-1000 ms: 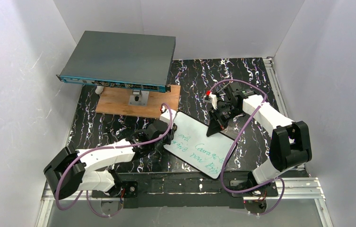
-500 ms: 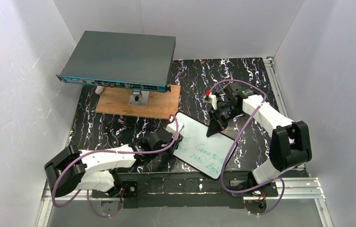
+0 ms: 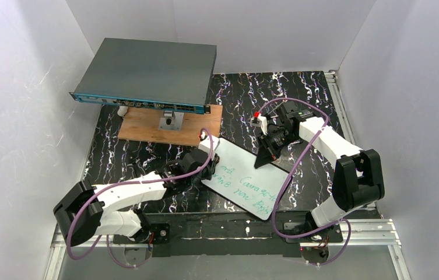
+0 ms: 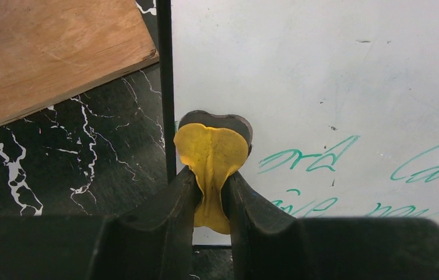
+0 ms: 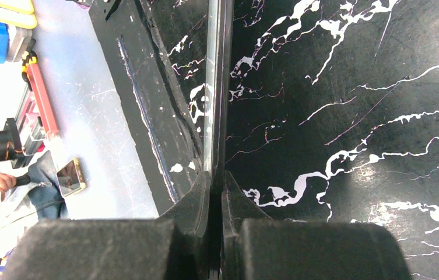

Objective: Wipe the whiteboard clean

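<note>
- Far-left corner of the table (image 3: 147, 154) has one grey network switch (image 3: 147, 73), blue port-lined front facing the arms. Its front edge hangs over one wooden plank (image 3: 147, 128).
- The plank's near corner sits just beside the whiteboard (image 3: 246, 178), close to where the left arm works.
- One whiteboard, lying tilted between the two arms near the table's middle, with green handwriting (image 4: 307, 160) across it.
- Left tool (image 4: 210, 181) is pinched on a yellow pad (image 4: 211, 146) with a dark backing. The pad is pressed at the board's left edge, right by the start of the writing.
- Right tool (image 5: 216, 189) is clamped on the board's thin far edge, seen edge-on from its wrist camera.
</note>
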